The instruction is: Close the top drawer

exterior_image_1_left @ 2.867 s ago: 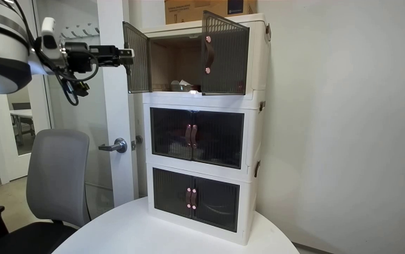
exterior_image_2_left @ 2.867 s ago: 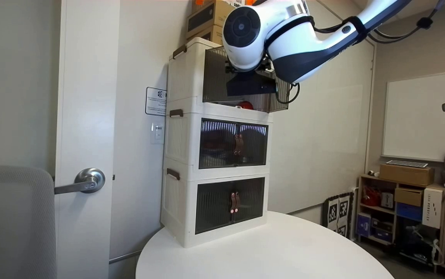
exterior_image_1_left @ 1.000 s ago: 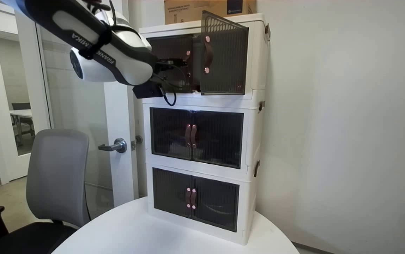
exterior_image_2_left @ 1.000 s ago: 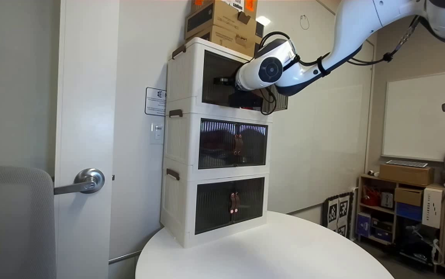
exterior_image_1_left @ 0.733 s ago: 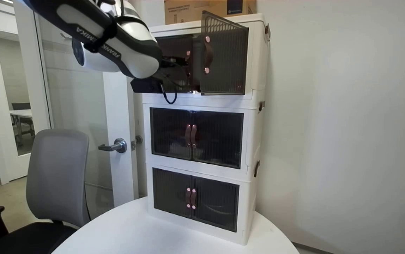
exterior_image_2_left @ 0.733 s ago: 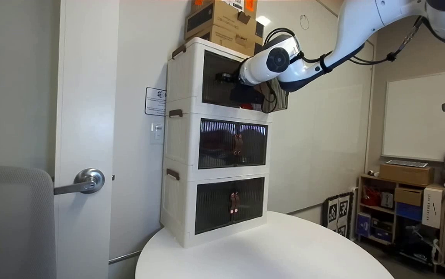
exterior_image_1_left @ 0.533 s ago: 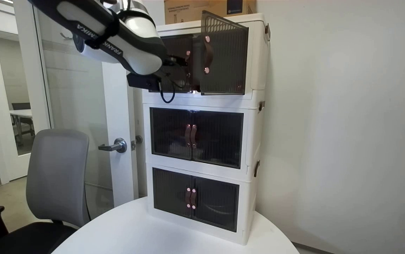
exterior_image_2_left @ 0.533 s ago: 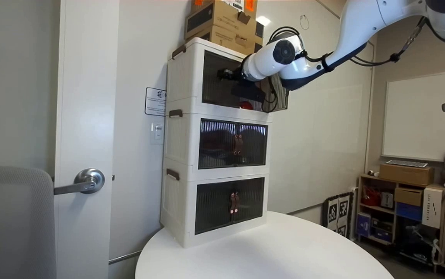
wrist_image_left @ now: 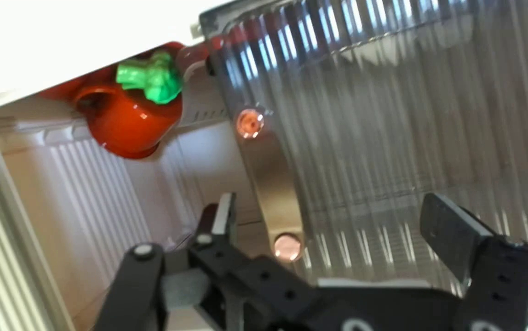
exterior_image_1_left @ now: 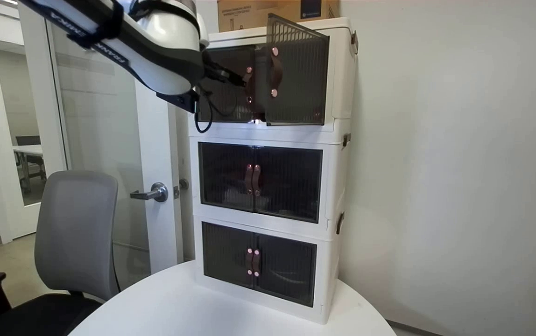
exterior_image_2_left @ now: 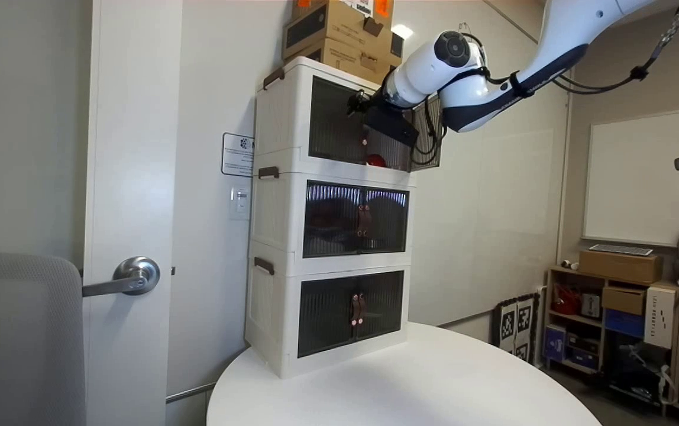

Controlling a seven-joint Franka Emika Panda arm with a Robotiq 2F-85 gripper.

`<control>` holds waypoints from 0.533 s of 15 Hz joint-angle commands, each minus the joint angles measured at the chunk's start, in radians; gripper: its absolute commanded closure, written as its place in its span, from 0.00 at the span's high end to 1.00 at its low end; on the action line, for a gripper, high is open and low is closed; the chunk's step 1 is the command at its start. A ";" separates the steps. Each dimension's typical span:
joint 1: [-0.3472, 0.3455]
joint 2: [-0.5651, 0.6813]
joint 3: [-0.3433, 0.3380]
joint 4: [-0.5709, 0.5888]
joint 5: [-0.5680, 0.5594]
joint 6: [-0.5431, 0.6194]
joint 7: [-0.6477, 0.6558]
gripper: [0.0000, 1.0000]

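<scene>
Your gripper (wrist_image_left: pixel 333 220) has its fingers (wrist_image_left: pixel 452 239) spread apart near the top drawer (exterior_image_1_left: pixel 340 86), uppermost in the stack (exterior_image_2_left: pixel 345 264), one door (exterior_image_1_left: pixel 298 77) swung outward. Only your wrist view shows a green object (wrist_image_left: pixel 153 78) beside an orange cup (wrist_image_left: pixel 130 123); in an exterior view, a red patch (exterior_image_2_left: pixel 375 160) shows.

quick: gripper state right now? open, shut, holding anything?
Gripper: open, fingers apart, holding nothing; in the wrist view a door handle shows between them, not clamped.
</scene>
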 commanded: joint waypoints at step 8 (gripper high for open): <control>0.021 -0.376 -0.053 -0.538 0.577 0.219 -0.354 1.00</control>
